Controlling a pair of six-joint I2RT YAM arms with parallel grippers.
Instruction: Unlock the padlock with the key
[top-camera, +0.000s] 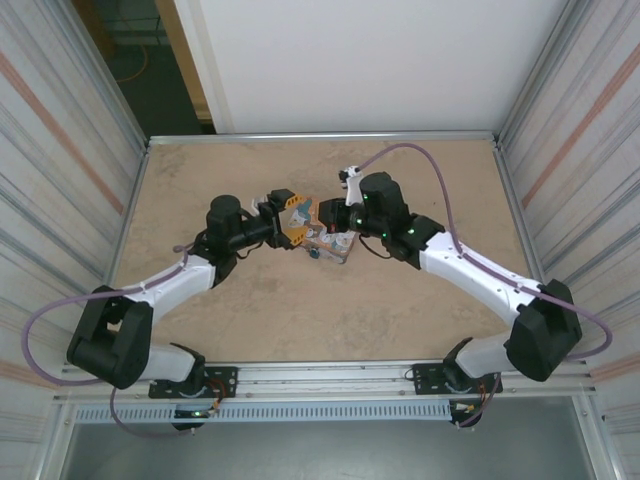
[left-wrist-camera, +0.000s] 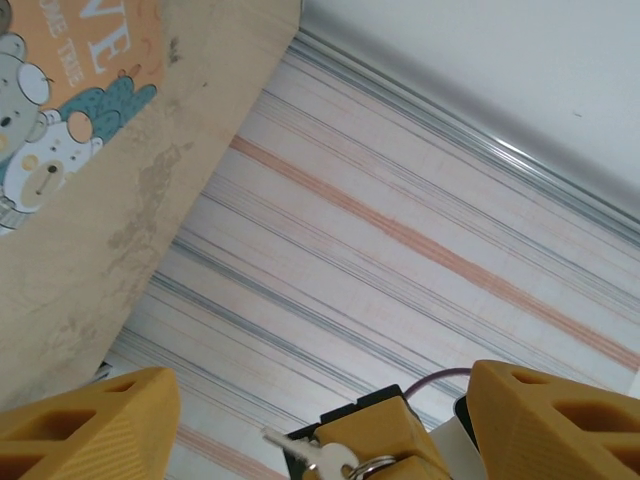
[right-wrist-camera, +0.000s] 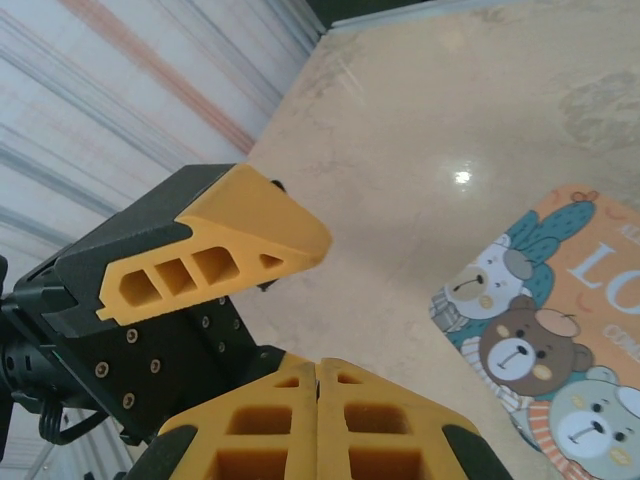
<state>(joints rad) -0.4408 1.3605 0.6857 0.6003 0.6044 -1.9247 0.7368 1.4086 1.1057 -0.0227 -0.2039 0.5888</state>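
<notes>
In the top view both grippers meet at mid-table over the bear-printed tin (top-camera: 335, 243). My left gripper (top-camera: 291, 222) is open, its yellow fingers (left-wrist-camera: 90, 425) standing wide apart in the left wrist view. Between them sit the closed fingertips of my right gripper (left-wrist-camera: 372, 428), pinching a small silver key (left-wrist-camera: 325, 457) with a ring, its blade sticking out to the left. In the right wrist view my right gripper (right-wrist-camera: 318, 368) has its jaws pressed together. A tiny teal speck (top-camera: 313, 254) at the tin's near-left corner may be the padlock; it is too small to be sure.
The tin (right-wrist-camera: 560, 340) lies flat on the beige tabletop (top-camera: 260, 300), beneath my right fingers. Striped metal walls (top-camera: 70, 150) close in both sides, and a rail (top-camera: 320, 375) runs along the near edge.
</notes>
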